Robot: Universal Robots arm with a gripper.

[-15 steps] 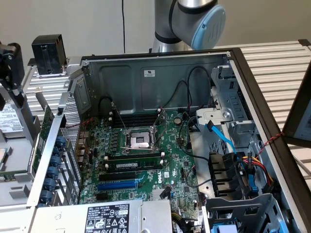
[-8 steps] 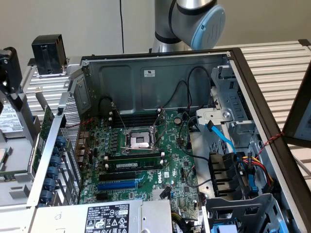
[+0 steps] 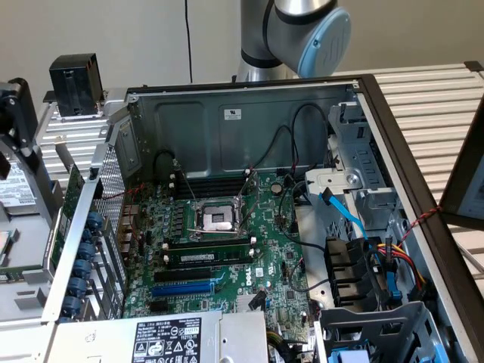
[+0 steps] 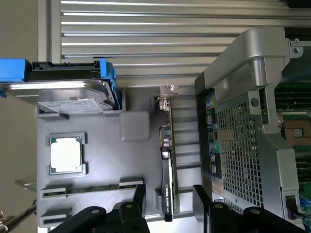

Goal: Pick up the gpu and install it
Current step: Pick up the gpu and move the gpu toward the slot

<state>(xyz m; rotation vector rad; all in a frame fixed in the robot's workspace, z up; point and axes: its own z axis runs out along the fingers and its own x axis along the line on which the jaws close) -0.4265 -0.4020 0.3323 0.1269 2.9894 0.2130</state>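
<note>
The arm (image 3: 302,30) was cut off at twelve o'clock in the exterior view. The gpu (image 4: 166,160) stood edge-on, its faces hidden.

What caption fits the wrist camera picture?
Open gripper poised either side of the gpu standing on edge in a gray parts tray, beside the computer case.

Support: slatted metal table (image 3: 442,94). Directly on it: open computer case (image 3: 249,113) and, just beside that, grey parts tray (image 4: 104,165). Tray holds hard drive (image 4: 68,97), CPU (image 4: 66,154), RAM stick (image 4: 92,190), and gpu (image 4: 166,184) standing on edge.
</note>
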